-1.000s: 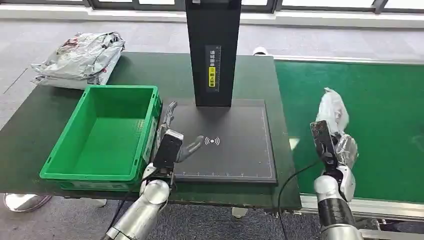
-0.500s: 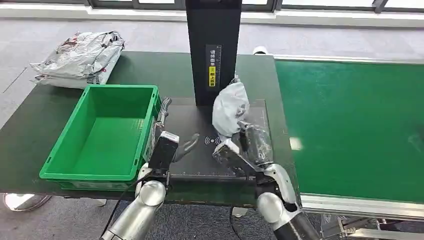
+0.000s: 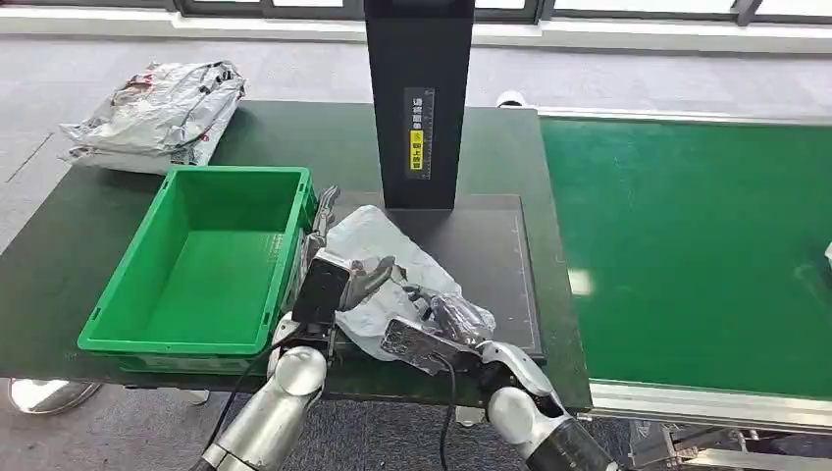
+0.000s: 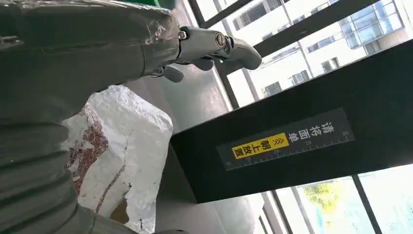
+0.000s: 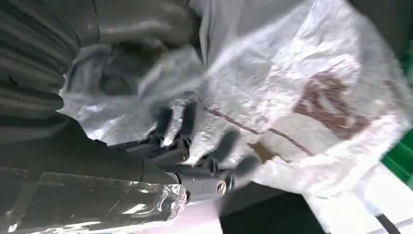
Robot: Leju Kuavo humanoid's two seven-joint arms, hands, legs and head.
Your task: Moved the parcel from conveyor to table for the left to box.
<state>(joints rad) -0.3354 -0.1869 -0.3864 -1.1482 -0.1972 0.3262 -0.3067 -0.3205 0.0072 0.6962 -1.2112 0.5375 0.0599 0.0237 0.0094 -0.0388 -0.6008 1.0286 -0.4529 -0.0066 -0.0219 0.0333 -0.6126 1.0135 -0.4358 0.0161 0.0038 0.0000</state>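
Head view: dark table (image 3: 59, 245), green conveyor (image 3: 687, 245) beside, grey carpet (image 3: 628, 74).

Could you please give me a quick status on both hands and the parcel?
Right hand rests open against the parcel on the black pad. Left hand open, touching it. Green bin empty, path unobstructed.

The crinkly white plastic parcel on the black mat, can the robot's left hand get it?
Probably yes. The crinkly white plastic parcel lies right against the left hand, beside the green plastic crate. The right hand is open and only touches its other end.
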